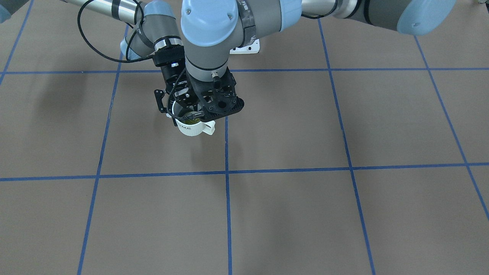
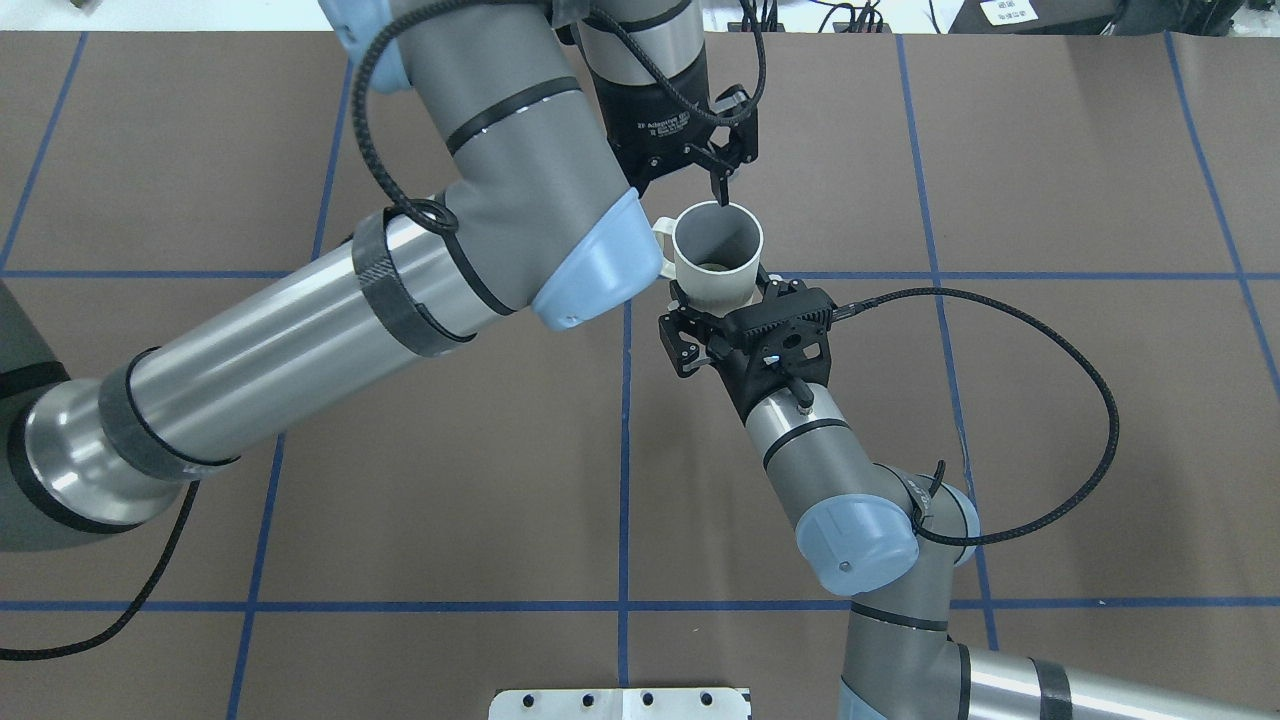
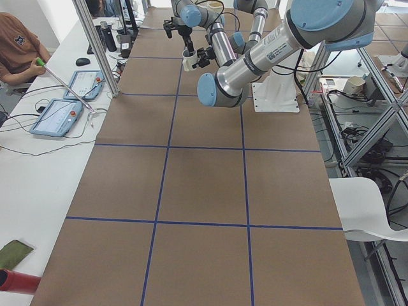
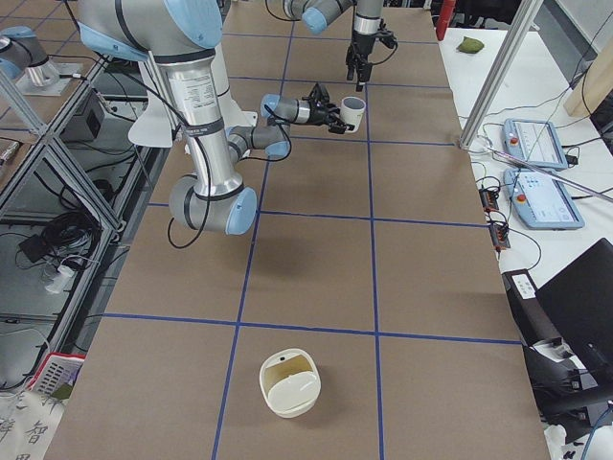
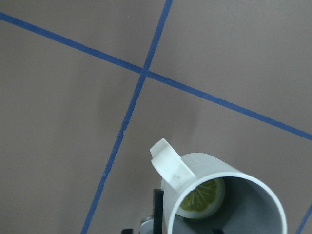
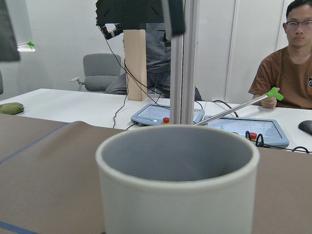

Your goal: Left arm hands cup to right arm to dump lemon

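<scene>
Cream-white mug with a squared handle (image 2: 716, 256) hangs upright above the brown bench (image 2: 1000, 400), a yellow-green lemon slice (image 5: 204, 198) inside. Left gripper (image 2: 722, 182) is letting go of its far rim; right gripper (image 2: 722, 300) is clenched around its body.

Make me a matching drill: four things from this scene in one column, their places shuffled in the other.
1 lemon
2 cup
3 white bowl
4 right gripper

a standing alone on the table
b grasping the cup's side
c inside the cup
d held up in the air

Pairs: 1-c, 2-d, 3-a, 4-b
</scene>
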Tool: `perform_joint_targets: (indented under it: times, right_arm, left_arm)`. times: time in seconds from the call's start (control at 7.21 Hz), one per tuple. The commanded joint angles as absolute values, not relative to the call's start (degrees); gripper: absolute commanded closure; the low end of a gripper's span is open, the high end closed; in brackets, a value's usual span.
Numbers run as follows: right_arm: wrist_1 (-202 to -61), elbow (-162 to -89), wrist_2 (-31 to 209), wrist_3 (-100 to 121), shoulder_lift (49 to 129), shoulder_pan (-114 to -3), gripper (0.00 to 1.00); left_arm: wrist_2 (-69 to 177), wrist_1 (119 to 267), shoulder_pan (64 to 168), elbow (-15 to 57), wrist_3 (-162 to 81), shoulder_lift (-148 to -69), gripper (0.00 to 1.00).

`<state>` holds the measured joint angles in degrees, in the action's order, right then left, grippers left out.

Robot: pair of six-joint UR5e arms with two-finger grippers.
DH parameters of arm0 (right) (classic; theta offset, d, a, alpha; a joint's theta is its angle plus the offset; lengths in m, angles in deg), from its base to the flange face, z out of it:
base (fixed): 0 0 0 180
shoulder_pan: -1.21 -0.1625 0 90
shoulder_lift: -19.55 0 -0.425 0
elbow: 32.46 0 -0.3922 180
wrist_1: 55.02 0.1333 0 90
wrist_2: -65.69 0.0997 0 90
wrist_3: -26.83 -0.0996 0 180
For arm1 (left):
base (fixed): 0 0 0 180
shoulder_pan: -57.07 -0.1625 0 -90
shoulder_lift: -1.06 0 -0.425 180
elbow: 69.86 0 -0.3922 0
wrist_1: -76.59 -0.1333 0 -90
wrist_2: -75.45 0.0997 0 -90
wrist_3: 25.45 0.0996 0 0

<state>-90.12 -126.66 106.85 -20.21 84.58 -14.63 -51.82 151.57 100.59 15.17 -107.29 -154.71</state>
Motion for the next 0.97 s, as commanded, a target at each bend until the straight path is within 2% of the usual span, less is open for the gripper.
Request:
perform_joint_targets:
  times: [0.0,0.28,0.42,0.69,0.83]
  right_arm:
    - [-89.82,-128.77,106.56,-20.54,84.85,-15.57,0.52]
    - [-89.82,-132.28,104.28,-21.33,90.53,-20.03,0.52]
    - [-89.82,-136.48,104.19,-28.73,95.53,-22.58,0.53]
    - [-89.65,-140.38,104.19,-32.32,105.55,-25.05,0.57]
    - [-85.38,-140.22,104.19,-32.67,110.03,-26.98,0.65]
  left_arm:
    - [-51.91,151.38,104.86,21.69,-106.58,-150.22,0.0]
    - [-51.65,151.3,107.42,22.07,-104.14,-148.62,0.0]
    - [-51.56,151.65,107.6,21.98,-103.51,-147.31,0.0]
    - [-51.38,151.82,108.13,20.41,-102.01,-147.21,0.0]
    - [-50.34,152.78,107.87,19.1,-101.22,-147.21,0.0]
